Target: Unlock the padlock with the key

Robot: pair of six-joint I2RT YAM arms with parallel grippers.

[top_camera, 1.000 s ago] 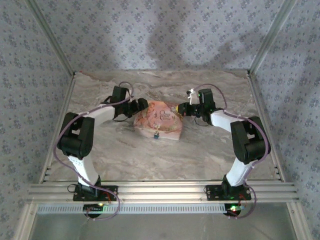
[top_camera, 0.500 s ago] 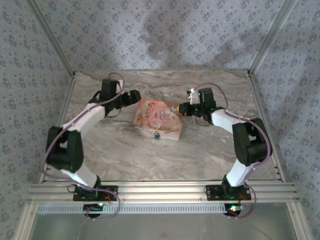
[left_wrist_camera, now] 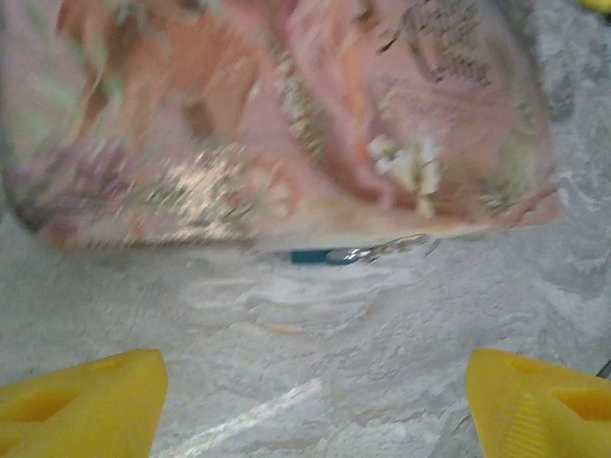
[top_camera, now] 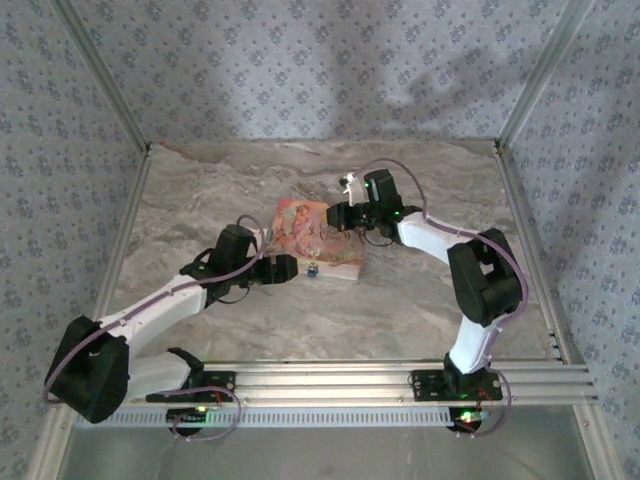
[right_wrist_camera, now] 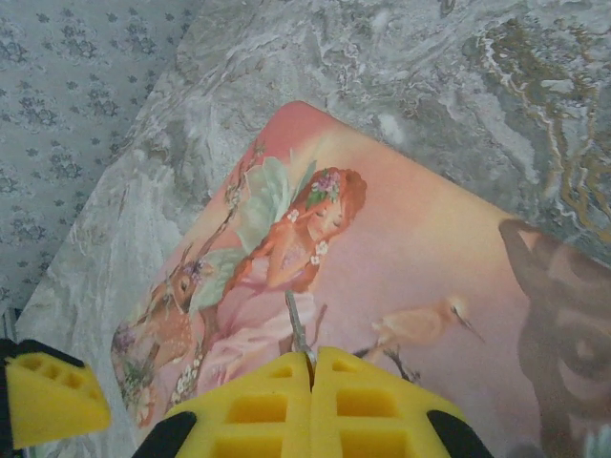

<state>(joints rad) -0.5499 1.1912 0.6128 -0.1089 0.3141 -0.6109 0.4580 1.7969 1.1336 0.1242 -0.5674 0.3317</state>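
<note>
Key (right_wrist_camera: 297, 327): I am pinching it blade-forward in my closed right gripper (right_wrist_camera: 312, 367); left gripper (left_wrist_camera: 315, 396) is hovering spread to brace padlock (left_wrist_camera: 336, 256).

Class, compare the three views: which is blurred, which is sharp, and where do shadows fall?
Left wrist: the pink box is smeared and soft, the padlock just a streak. Right wrist: the box illustration is crisp, with a dark shadow on its right part. Top external: evenly lit, soft shadows on the back wall.

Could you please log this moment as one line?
left gripper open, near padlock | right gripper shut on key, over box | padlock at box's near edge, not held
</note>
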